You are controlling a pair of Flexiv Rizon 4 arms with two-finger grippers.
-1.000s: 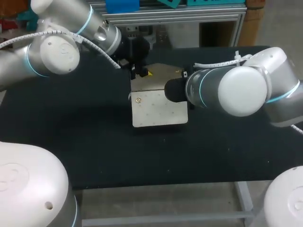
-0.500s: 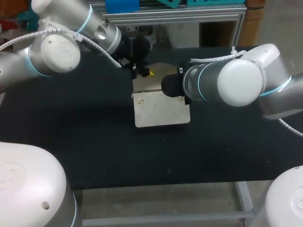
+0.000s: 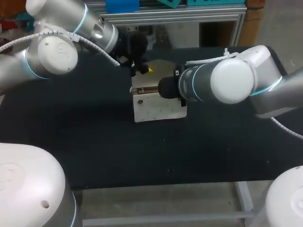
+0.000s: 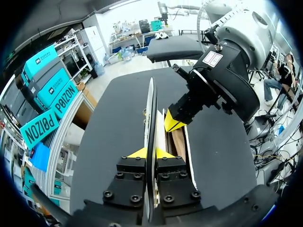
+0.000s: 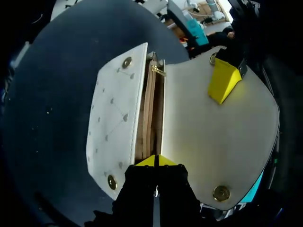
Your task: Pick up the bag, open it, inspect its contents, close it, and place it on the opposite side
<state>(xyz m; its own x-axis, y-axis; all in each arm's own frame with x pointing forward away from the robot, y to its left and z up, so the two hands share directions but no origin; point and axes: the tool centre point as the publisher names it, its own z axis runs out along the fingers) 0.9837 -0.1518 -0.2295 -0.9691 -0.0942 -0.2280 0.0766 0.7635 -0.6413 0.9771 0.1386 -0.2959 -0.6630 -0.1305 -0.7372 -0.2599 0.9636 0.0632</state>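
Note:
The white bag point(image 3: 158, 106) stands open at the table's middle, its flap point(image 5: 227, 137) folded back and its snap-studded front panel point(image 5: 113, 127) facing the near side. Brown lining point(image 5: 149, 118) shows in the mouth. My left gripper point(image 4: 150, 152) is shut on the flap's edge point(image 4: 150, 109), which runs thin and upright between its fingers; in the head view it sits at the bag's far side point(image 3: 144, 71). My right gripper point(image 5: 155, 161) is shut on the rim at one end of the mouth. Its own forearm point(image 3: 222, 85) hides its fingers in the head view.
The black table point(image 3: 94, 137) spreads wide on all sides of the bag. An aluminium frame point(image 3: 170, 19) runs along the far edge. Both arms cross over the far half of the table.
My right arm has swung left and toward the far edge, and the bag has tipped up with it, its front panel looking shorter. The left gripper kept its hold on the flap.

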